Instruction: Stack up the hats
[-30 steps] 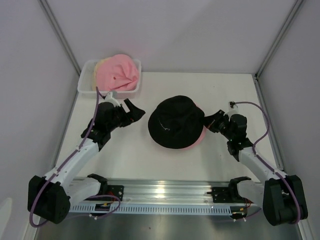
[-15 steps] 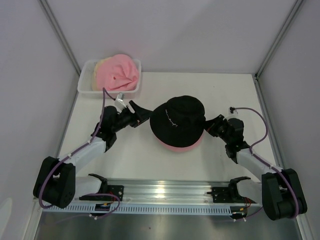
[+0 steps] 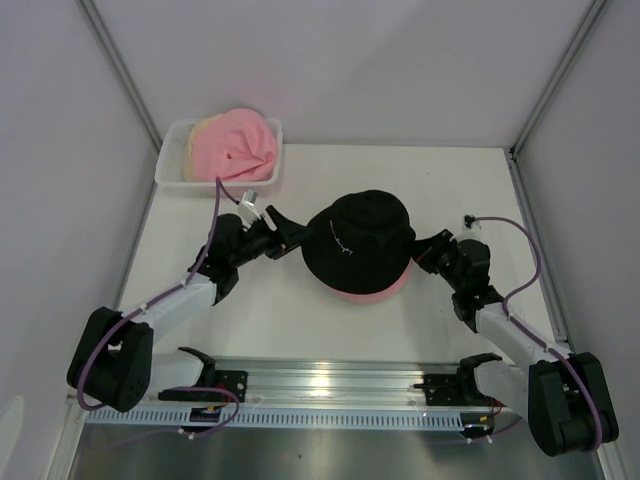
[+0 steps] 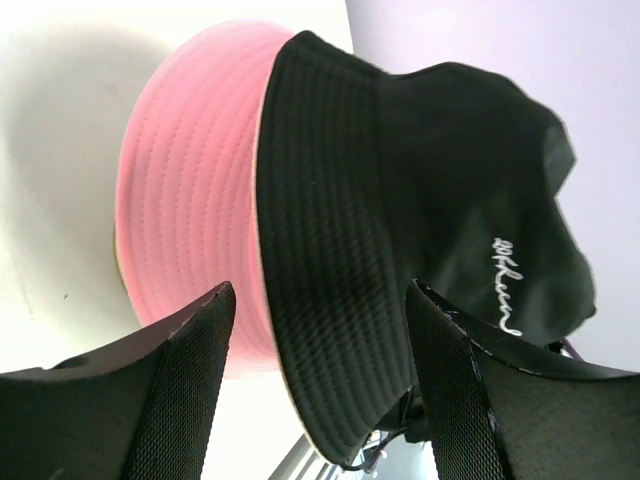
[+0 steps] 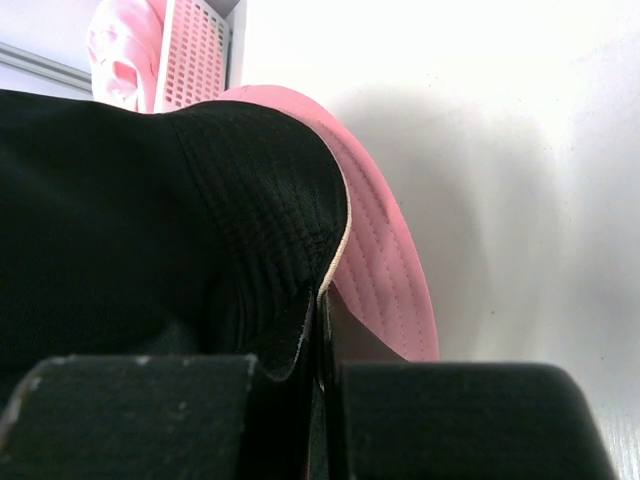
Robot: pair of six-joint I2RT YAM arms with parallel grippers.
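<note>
A black hat (image 3: 358,240) sits crown up on a pink hat (image 3: 362,294), whose brim shows beneath it at the front. My right gripper (image 3: 426,251) is shut on the black hat's right brim (image 5: 270,230), the cloth pinched at the right gripper (image 5: 322,312), with the pink hat's brim (image 5: 385,270) just beyond. My left gripper (image 3: 291,232) is open at the black hat's left edge. In the left wrist view the black brim (image 4: 330,250) hangs between the fingers of the left gripper (image 4: 320,292), and the pink hat (image 4: 190,200) lies behind it.
A white mesh basket (image 3: 168,172) stands at the back left. It holds a second pink hat (image 3: 238,148) over a beige hat (image 3: 204,128). The metal rail (image 3: 330,385) runs along the near edge. The enclosure walls rise left, right and behind.
My left gripper has swung right up to the black hat's brim and its jaws have narrowed. The black hat has shifted over the pink hat and turned a little.
</note>
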